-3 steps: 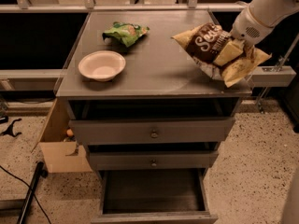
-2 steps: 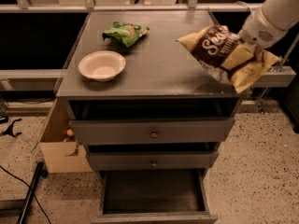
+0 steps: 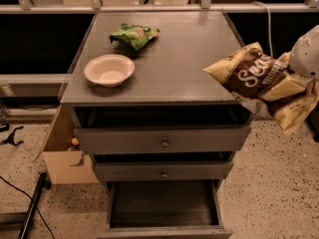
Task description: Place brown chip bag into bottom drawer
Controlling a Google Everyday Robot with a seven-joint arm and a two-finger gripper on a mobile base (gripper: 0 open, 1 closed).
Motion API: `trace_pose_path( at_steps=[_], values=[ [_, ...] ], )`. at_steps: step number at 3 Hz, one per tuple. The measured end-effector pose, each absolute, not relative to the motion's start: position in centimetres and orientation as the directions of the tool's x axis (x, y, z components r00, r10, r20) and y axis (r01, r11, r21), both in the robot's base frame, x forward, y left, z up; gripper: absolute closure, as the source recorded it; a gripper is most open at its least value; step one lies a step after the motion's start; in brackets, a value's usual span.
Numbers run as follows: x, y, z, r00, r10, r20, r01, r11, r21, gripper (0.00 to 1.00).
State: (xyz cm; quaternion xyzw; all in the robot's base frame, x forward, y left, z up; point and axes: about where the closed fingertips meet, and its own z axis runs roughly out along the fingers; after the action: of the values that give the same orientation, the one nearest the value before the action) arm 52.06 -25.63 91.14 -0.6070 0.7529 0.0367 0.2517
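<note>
The brown chip bag point(image 3: 247, 75), dark brown with tan-yellow ends and white script, hangs in the air at the right front corner of the cabinet top point(image 3: 189, 59), partly past its right edge. My gripper point(image 3: 288, 87) is shut on the bag's right half, and the white arm point(image 3: 306, 54) comes in from the right edge of the view. The bottom drawer point(image 3: 163, 209) is pulled out and open, low in the view, and its inside looks empty. The bag is well above the drawer and to its right.
A white bowl point(image 3: 109, 69) and a smaller green bag point(image 3: 134, 35) lie on the left of the cabinet top. The two upper drawers point(image 3: 162, 141) are nearly shut. A cardboard box point(image 3: 62, 158) stands on the floor to the left of the cabinet.
My gripper has carried the brown chip bag to the right and toward the front, from over the top's right side to its front right corner, partly off the edge.
</note>
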Motion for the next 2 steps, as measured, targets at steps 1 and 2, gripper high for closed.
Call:
trace_pose_path(
  at_steps=[1,2],
  values=[
    [52.1,-25.6,91.1,-0.136,-0.896,-0.423,-0.933,0.26,-0.25,1.0],
    [50.3,-24.3,90.5,-0.079,-0.904,-0.419,-0.947,0.199,-0.252,1.0]
  ],
)
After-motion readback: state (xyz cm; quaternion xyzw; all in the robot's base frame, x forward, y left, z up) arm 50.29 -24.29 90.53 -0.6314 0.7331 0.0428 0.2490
